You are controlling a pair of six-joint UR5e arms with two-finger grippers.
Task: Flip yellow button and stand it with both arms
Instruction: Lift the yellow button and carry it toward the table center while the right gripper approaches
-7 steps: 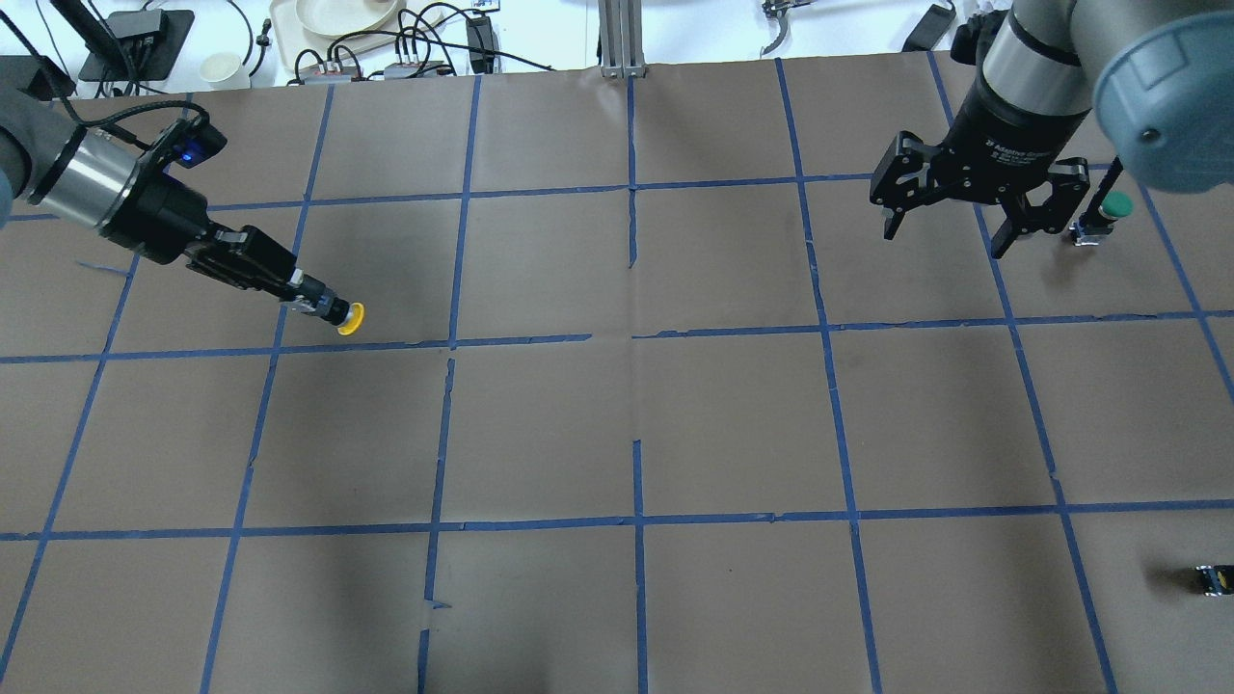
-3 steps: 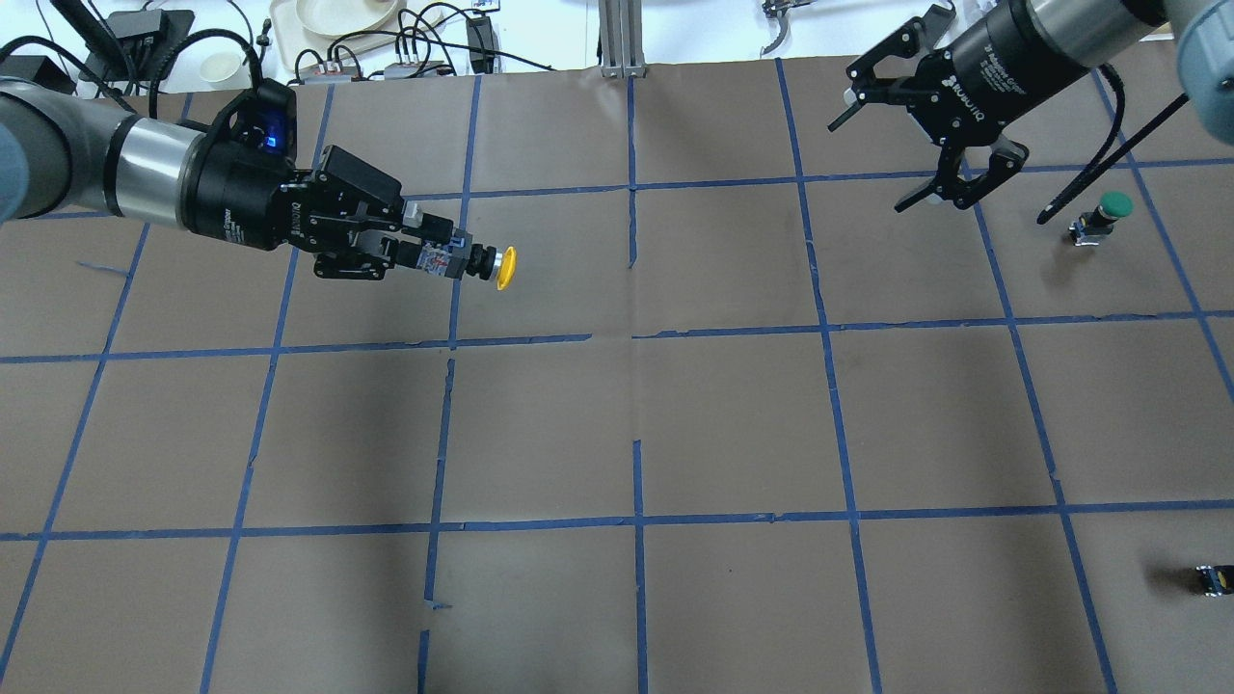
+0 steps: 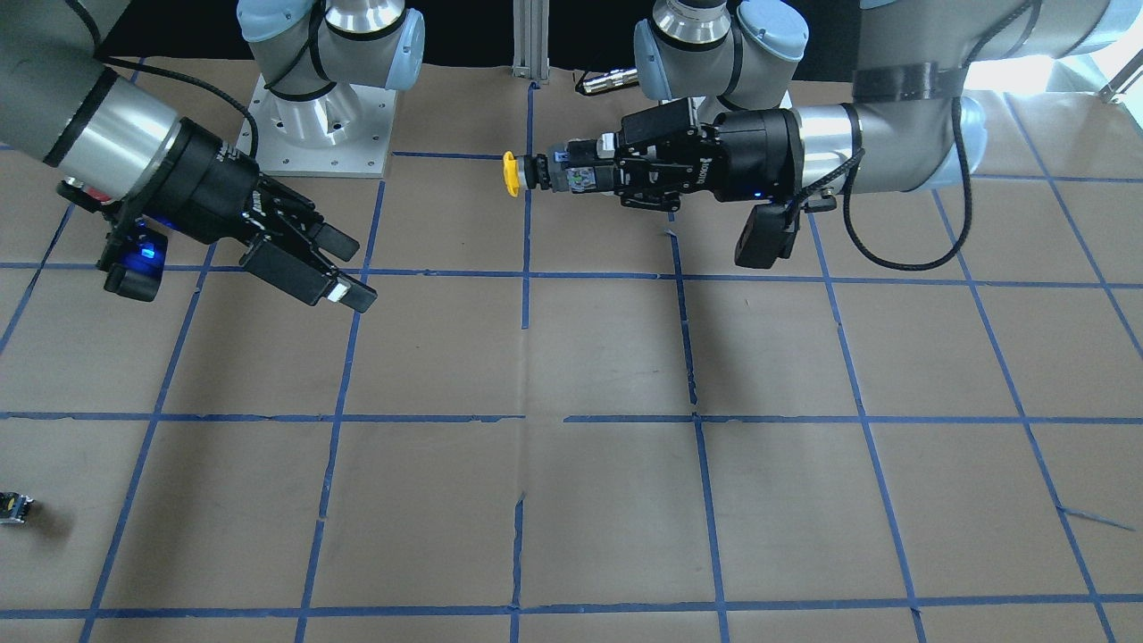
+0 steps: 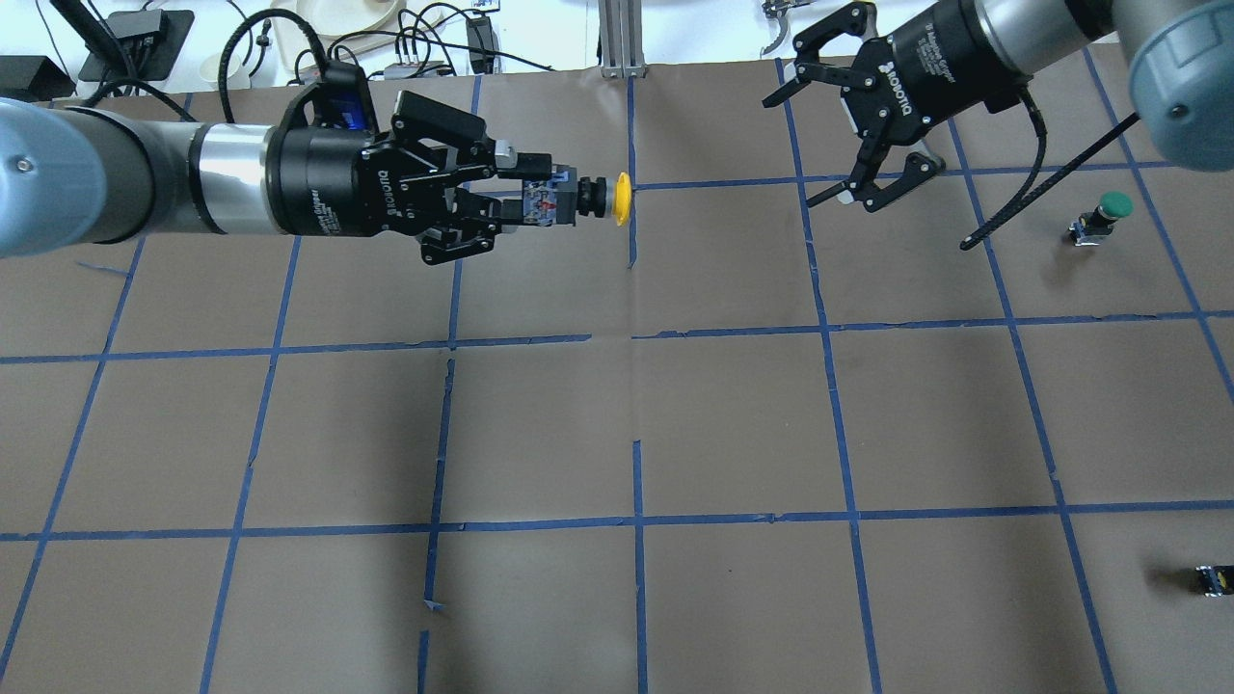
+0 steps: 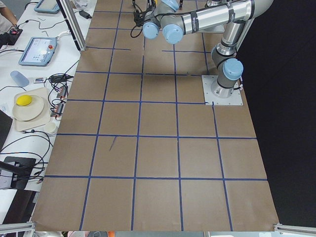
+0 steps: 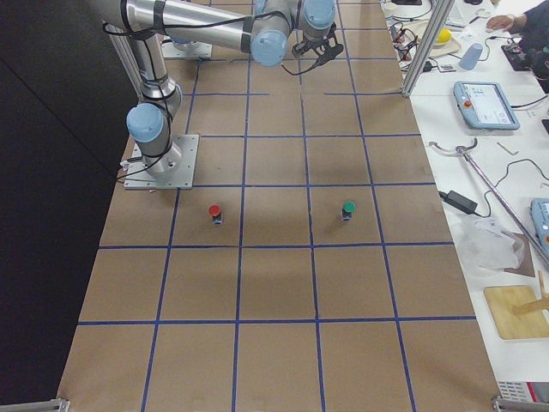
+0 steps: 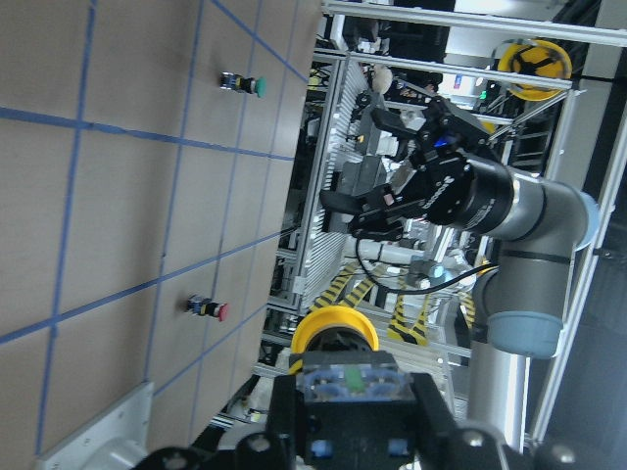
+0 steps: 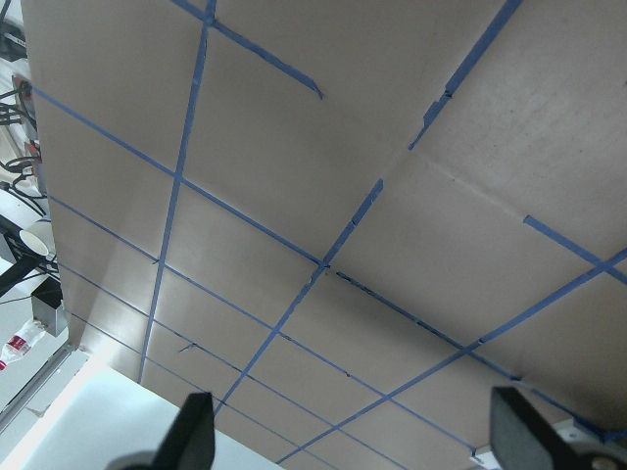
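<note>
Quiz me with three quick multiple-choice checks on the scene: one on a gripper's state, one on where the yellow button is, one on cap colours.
1. The right gripper is:
A. shut on a button
B. open and empty
C. shut on nothing

2. The yellow button is:
A. in the left gripper, clear of the table
B. lying on the table
C. in the right gripper

3. The two buttons standing on the table in the exterior right view have caps that are:
A. blue and white
B. both yellow
C. red and green

Answers:
1. B: its fingers are spread with nothing between them.
2. A: the left fingers clamp its body, and the cap points sideways toward the other arm.
3. C: a red button and a green button stand there.
</note>
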